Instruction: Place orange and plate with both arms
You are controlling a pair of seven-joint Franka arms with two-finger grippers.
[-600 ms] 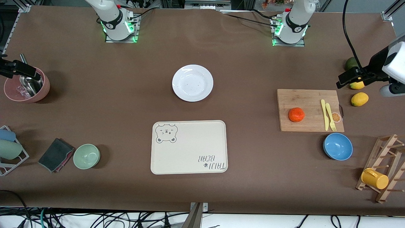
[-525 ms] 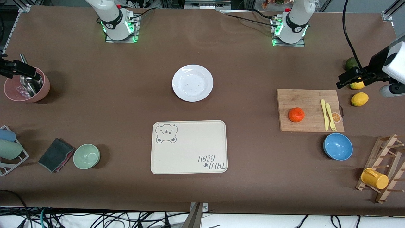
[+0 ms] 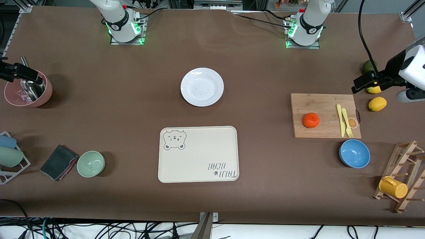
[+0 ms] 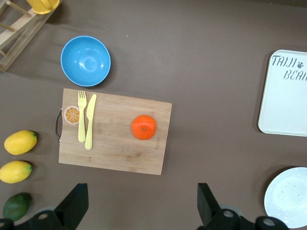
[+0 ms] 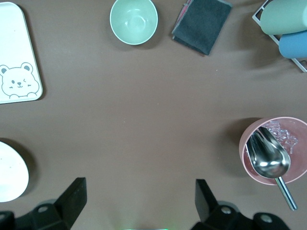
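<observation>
The white plate [image 3: 202,87] lies on the brown table between the two arm bases and the beige tray; its edge also shows in both wrist views [image 4: 288,197] [image 5: 10,171]. The orange [image 3: 311,120] [image 4: 144,127] rests on a wooden cutting board [image 3: 323,106] toward the left arm's end. My left gripper [image 3: 360,83] [image 4: 142,203] hangs high above that end, near the lemons, open and empty. My right gripper [image 3: 20,71] [image 5: 139,199] hangs above the pink bowl at the right arm's end, open and empty.
A bear-printed tray [image 3: 198,154] lies nearer the camera than the plate. A yellow knife and fork [image 3: 344,120] lie on the board, beside a blue bowl [image 3: 354,153], lemons [image 3: 377,104] and a wooden rack [image 3: 403,176]. A pink bowl [image 3: 28,93], green bowl [image 3: 91,163] and cloth [image 3: 59,162] sit at the right arm's end.
The left hand has crept very slightly toward the middle of the table. The plate, the orange and the right arm have not moved.
</observation>
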